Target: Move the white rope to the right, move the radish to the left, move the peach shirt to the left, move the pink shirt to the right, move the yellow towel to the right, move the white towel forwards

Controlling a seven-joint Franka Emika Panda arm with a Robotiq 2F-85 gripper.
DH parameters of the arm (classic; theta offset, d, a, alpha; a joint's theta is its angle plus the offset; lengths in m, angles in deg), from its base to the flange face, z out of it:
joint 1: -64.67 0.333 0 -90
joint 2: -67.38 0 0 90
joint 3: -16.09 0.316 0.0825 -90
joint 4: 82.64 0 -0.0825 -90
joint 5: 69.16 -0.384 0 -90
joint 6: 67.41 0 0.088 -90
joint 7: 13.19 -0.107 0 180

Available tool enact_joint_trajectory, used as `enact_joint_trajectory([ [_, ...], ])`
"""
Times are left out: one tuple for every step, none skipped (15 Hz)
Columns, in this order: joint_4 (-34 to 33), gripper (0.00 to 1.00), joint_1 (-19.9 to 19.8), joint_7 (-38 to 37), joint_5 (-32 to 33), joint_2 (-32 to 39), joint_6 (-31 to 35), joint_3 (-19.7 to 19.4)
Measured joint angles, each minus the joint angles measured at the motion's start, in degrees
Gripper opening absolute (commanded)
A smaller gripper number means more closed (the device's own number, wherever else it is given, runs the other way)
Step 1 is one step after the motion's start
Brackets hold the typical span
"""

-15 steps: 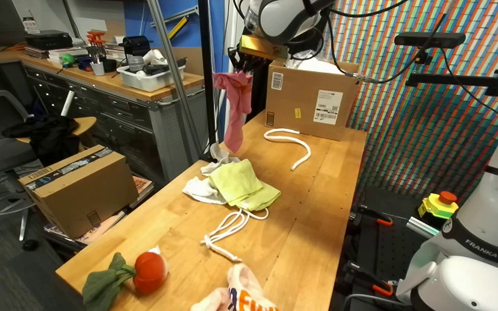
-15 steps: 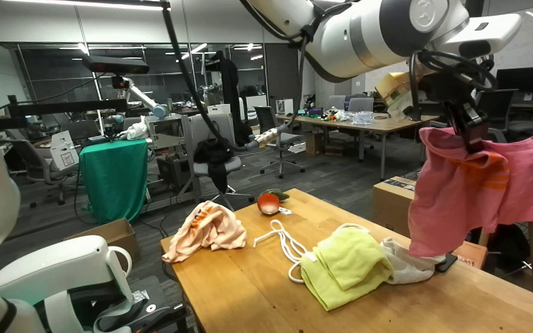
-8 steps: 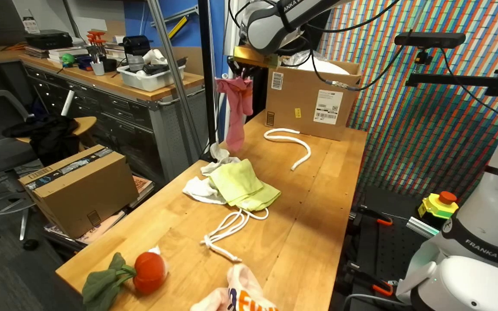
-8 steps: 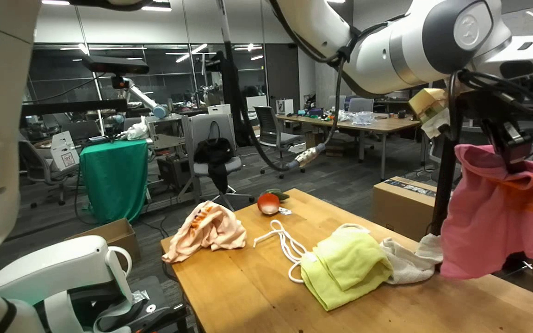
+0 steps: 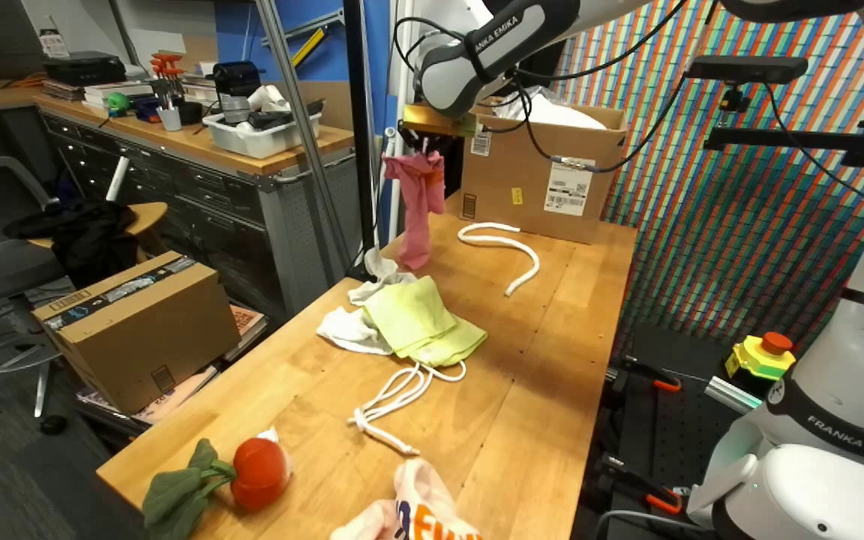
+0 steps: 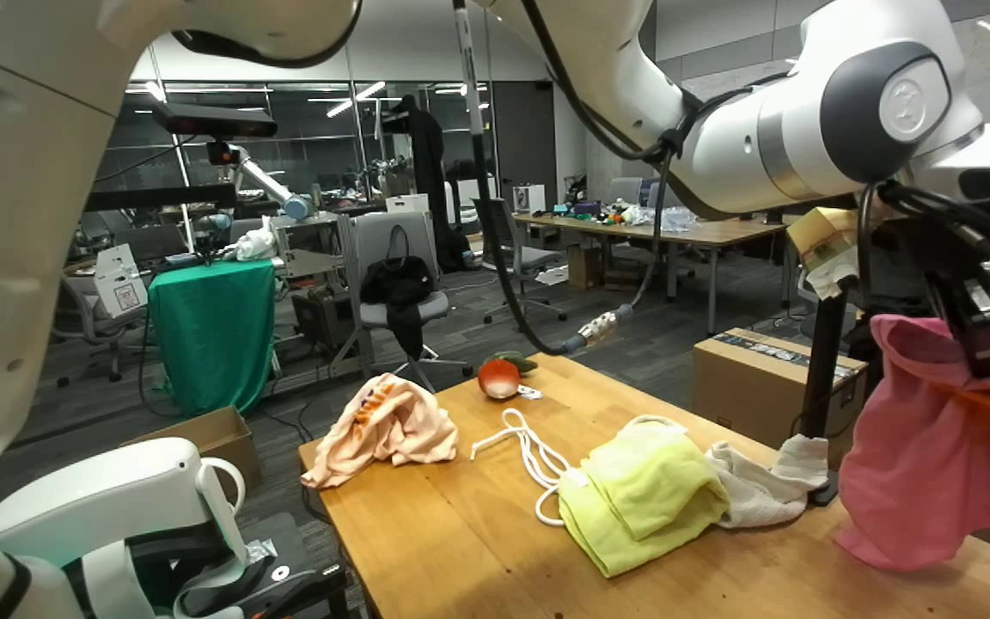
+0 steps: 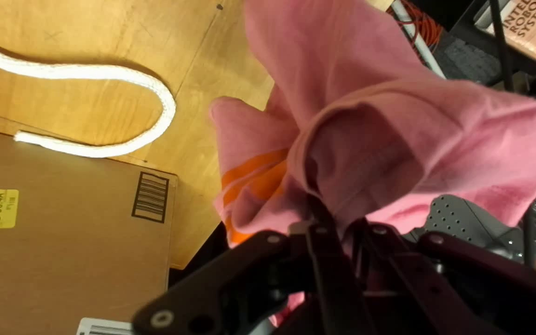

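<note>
Over the brown wooden tabletop (image 5: 544, 337), near its edge, a long rose-pink cloth shirt (image 6: 925, 481) hangs in the black gripper (image 7: 341, 228), fingers clamped on fabric. Lowered this close, the hem could cover the soft white-grey towel (image 6: 753, 494) or slip off.

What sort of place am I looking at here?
Most likely a robotics lab or workshop: there's a big white robot arm, what looks like a second robot arm in the background, and a workbench with drawers.
</note>
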Motion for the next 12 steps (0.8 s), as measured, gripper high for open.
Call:
enact_joint_trajectory([
  [-0.24, 0.03, 0.0, -0.09, -0.05, 0.83, -0.26, 0.0],
  [-0.51, 0.03, 0.0, -0.11, -0.26, 1.64, -0.64, 0.0],
  [-0.69, 0.03, 0.0, -0.11, -0.59, 2.46, -1.02, 0.0],
  [-0.87, 0.03, 0.0, -0.11, -1.0, 3.21, -1.24, 0.0],
  [-1.05, 0.03, -0.01, -0.11, -1.37, 3.96, -1.4, 0.0],
  [-1.27, 0.03, -0.01, -0.11, -1.85, 4.67, -1.58, 0.01],
  [-1.41, 0.03, -0.01, -0.11, -2.3, 5.31, -1.76, 0.01],
  [-1.59, 0.03, -0.01, -0.11, -2.73, 5.91, -1.92, 0.01],
  [-1.75, 0.03, -0.01, -0.11, -3.24, 6.46, -2.11, 0.01],
  [-1.89, 0.03, -0.01, -0.11, -3.71, 6.95, -2.27, 0.03],
  [-2.02, 0.04, -0.01, -0.11, -4.25, 7.41, -2.44, 0.08],
  [-2.06, 0.04, -0.02, -0.11, -4.75, 7.81, -2.75, 0.21],
])
